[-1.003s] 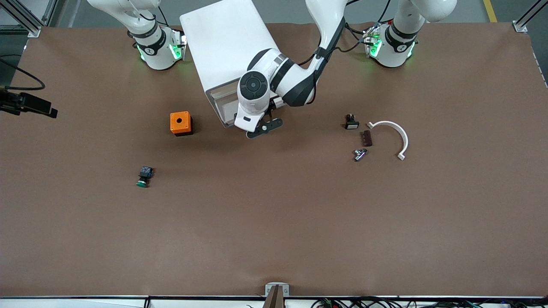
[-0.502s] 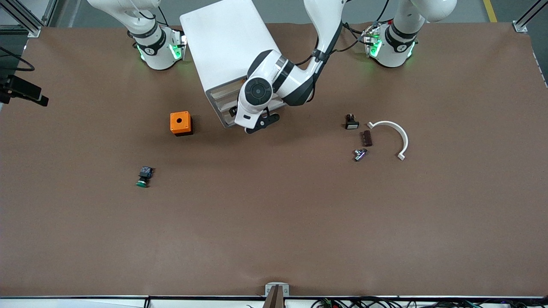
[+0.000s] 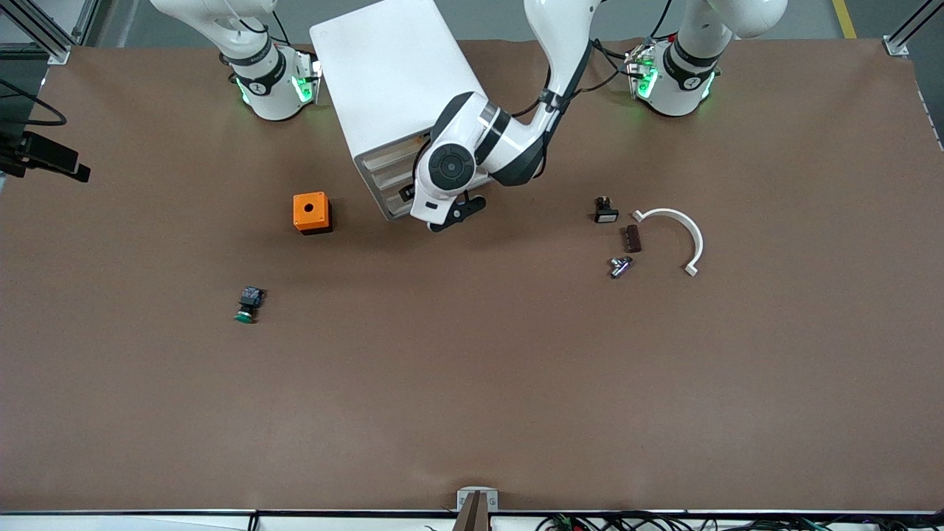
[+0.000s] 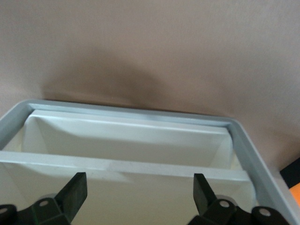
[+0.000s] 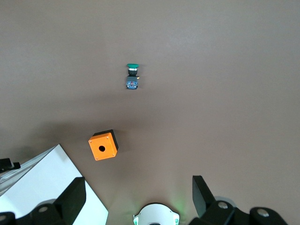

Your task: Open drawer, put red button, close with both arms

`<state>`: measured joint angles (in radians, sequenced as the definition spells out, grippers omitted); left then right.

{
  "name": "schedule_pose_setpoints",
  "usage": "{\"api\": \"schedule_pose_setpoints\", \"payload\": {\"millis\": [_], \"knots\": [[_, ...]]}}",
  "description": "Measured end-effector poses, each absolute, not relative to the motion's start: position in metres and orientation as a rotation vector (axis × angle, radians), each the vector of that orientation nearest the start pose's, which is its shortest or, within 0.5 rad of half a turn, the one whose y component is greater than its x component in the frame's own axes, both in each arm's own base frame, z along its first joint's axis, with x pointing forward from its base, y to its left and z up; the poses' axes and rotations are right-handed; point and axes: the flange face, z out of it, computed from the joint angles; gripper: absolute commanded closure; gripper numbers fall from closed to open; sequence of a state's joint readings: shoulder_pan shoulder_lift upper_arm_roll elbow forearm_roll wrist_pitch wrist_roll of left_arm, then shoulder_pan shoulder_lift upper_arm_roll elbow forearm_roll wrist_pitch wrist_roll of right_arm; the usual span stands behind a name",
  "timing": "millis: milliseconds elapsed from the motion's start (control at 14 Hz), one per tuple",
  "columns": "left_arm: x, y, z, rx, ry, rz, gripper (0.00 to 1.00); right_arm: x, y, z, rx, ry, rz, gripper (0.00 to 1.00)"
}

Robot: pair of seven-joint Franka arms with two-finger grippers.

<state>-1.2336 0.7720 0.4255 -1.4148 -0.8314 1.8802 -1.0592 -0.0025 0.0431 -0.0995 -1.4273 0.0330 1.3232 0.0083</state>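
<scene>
Left gripper point(image 4: 138, 185) at white cabinet point(image 3: 383, 74), 12 o'clock on tabletop point(image 3: 472, 383); fingers point(image 4: 75, 187) spread open, empty, over drawer point(image 4: 140, 115). Right gripper point(image 5: 138, 187) waits above orange box point(image 5: 103, 146), fingers open. Red button hidden.

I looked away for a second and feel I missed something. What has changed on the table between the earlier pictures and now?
The left gripper has moved in toward the front of the white drawer cabinet, away from the front camera; its fingers are open and hold nothing. The right gripper, also open, waits high above the table. The orange box, the green button and the small parts beside the white curved piece have not moved.
</scene>
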Motion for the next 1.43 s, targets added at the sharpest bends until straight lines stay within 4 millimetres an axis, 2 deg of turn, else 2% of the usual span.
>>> {"api": "schedule_pose_setpoints", "payload": {"millis": [215, 358, 502, 645, 860, 1075, 1218, 1433], "knots": [[0.442, -0.559, 0.272, -3.065, -0.863, 0.747, 0.0, 0.531, -0.051, 0.645, -3.094, 0.164, 0.179, 0.0], [0.468, -0.536, 0.288, -3.131, -0.764, 0.688, 0.0, 0.521, -0.051, 0.642, -3.092, 0.166, 0.13, 0.0], [0.486, -0.51, 0.305, -3.148, -0.629, 0.657, 0.0, 0.51, -0.051, 0.64, -3.09, 0.166, 0.111, 0.0], [0.501, -0.475, 0.319, -3.151, -0.495, 0.607, 0.0, 0.506, -0.051, 0.64, -3.088, 0.165, 0.104, 0.0], [0.51, -0.409, 0.33, -3.155, -0.281, 0.555, 0.0, 0.506, -0.051, 0.64, -3.089, 0.164, 0.094, 0.0], [0.506, -0.335, 0.336, -3.177, 0.031, 0.449, 0.0, 0.507, -0.051, 0.64, -3.089, 0.164, 0.087, 0.0], [0.505, -0.285, 0.349, -3.198, 0.079, 0.411, 0.0, 0.508, -0.051, 0.64, -3.091, 0.15, 0.072, 0.0], [0.515, -0.203, 0.377, -3.214, 0.105, 0.329, 0.0, 0.509, -0.053, 0.642, -3.107, 0.081, 0.045, 0.0]]}}
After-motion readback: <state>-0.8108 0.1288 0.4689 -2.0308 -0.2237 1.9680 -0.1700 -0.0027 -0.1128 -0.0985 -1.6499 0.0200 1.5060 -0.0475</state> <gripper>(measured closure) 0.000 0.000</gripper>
